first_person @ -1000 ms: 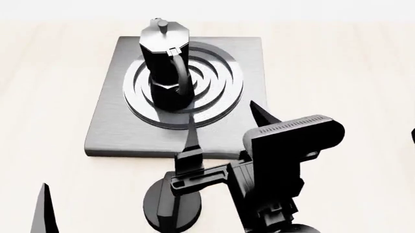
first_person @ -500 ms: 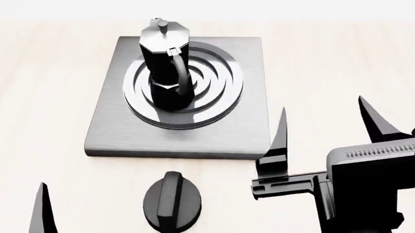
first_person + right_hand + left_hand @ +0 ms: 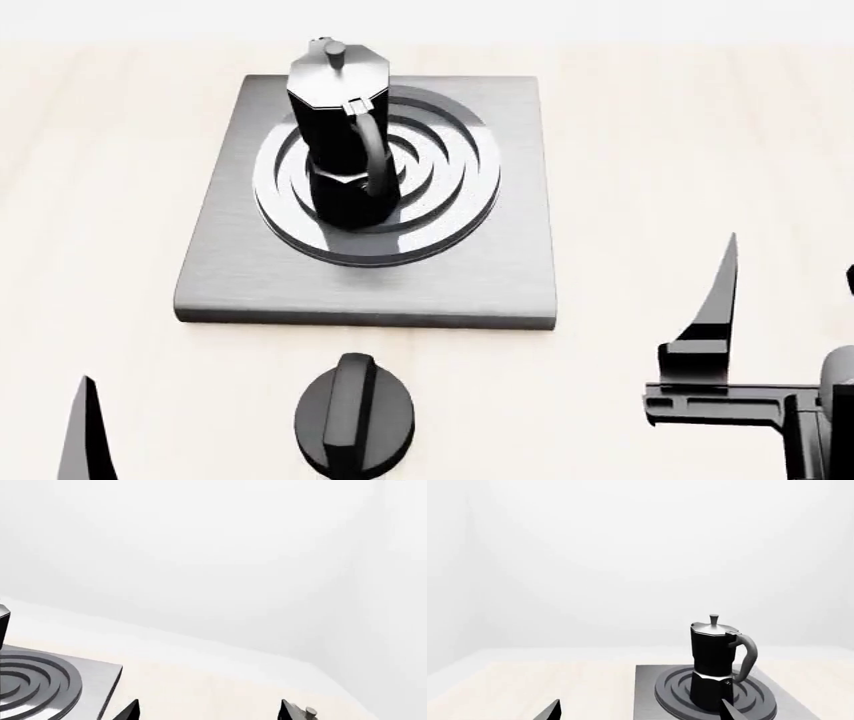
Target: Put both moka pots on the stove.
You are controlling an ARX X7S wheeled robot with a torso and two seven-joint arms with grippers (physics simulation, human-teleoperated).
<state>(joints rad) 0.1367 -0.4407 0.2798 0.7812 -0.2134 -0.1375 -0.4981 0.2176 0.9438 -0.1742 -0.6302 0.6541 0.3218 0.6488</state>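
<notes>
one glossy black faceted moka pot (image 3: 340,140) standing upright on grey square stove (image 3: 220,270) burner, handle facing robot for easy release. right end effector (image 3: 208,711) hanging open, empty, beside stove, likely seeking second pot.

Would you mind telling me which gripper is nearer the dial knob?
Left, narrowly. The left gripper sits beside the dial knob toward the robot's left; the right gripper is farther off on the other side.

Round black dial knob (image 3: 354,415) with raised grip bar lies flat on pale wooden tabletop (image 3: 667,150); plain white wall (image 3: 627,555) behind table's far edge.
</notes>
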